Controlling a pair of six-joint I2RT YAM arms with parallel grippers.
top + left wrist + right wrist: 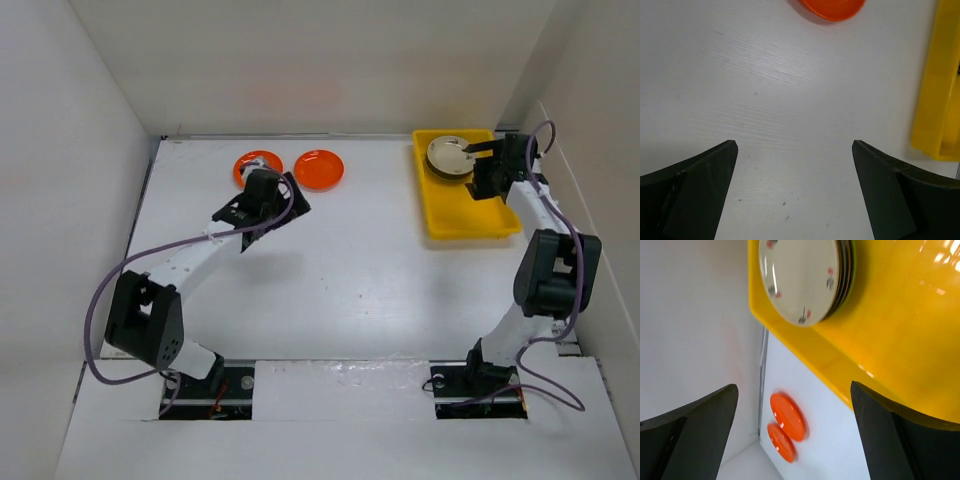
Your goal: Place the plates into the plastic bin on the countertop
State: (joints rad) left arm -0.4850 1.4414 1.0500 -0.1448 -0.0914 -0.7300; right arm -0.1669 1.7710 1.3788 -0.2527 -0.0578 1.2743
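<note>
The yellow plastic bin (468,218) stands at the back right of the white countertop (350,270). In its far end lies a stack of plates with a cream plate (449,154) on top. In the right wrist view the cream plate (800,275) tops the stack, and a lime green rim (853,260) shows under it. Two orange plates (320,168) (248,163) lie at the back middle; the left one is partly hidden by my left arm. My left gripper (287,205) is open and empty just in front of them. My right gripper (478,165) is open and empty over the bin, beside the stack.
White walls close in the countertop on the left, back and right. In the left wrist view one orange plate (832,7) is at the top edge and the bin's rim (939,100) is at the right. The right wrist view shows both orange plates (787,416).
</note>
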